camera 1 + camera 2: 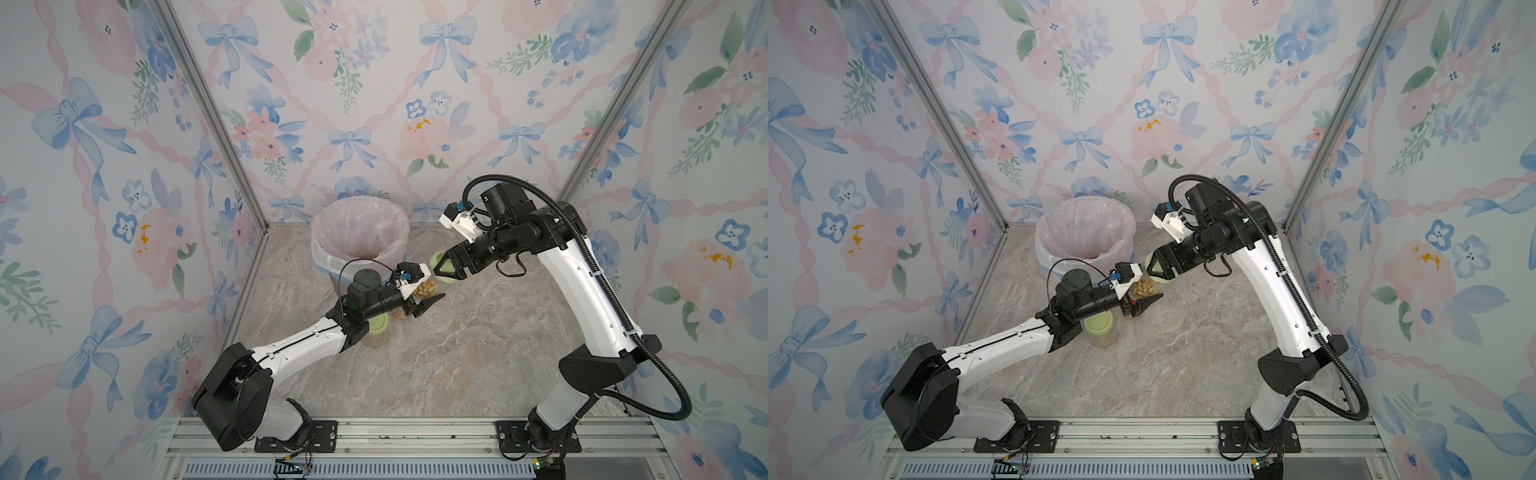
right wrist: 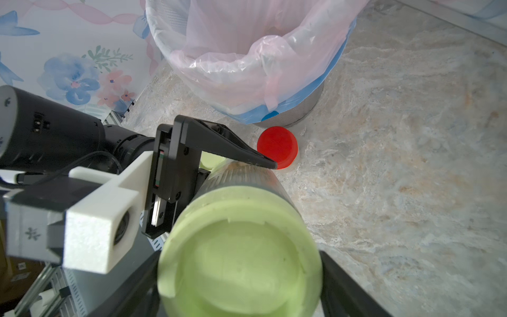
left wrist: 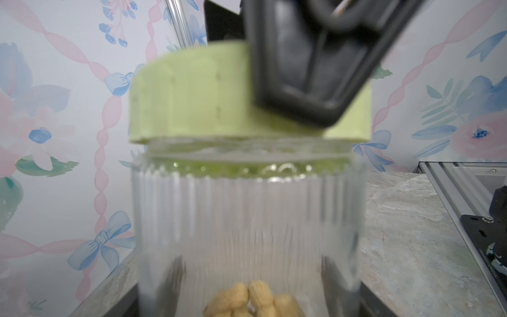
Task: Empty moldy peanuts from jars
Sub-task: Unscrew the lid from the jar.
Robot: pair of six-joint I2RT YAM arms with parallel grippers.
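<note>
Gripping jar [image 3: 247, 219] — left claw [image 1: 430, 286], right claw [image 1: 441, 269] clamping green lid [image 2: 238, 263]

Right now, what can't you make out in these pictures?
- Red lid: in the right wrist view the left gripper overlaps it; whether a jar stands beneath cannot be told.
- Bin contents: bag folds hide most in both top views.
- Mould on peanuts: left wrist view too blurred.
- Standing jar: left arm covers part in both top views.

Bright even light, soft shadows, wrist close-ups blurred
</note>
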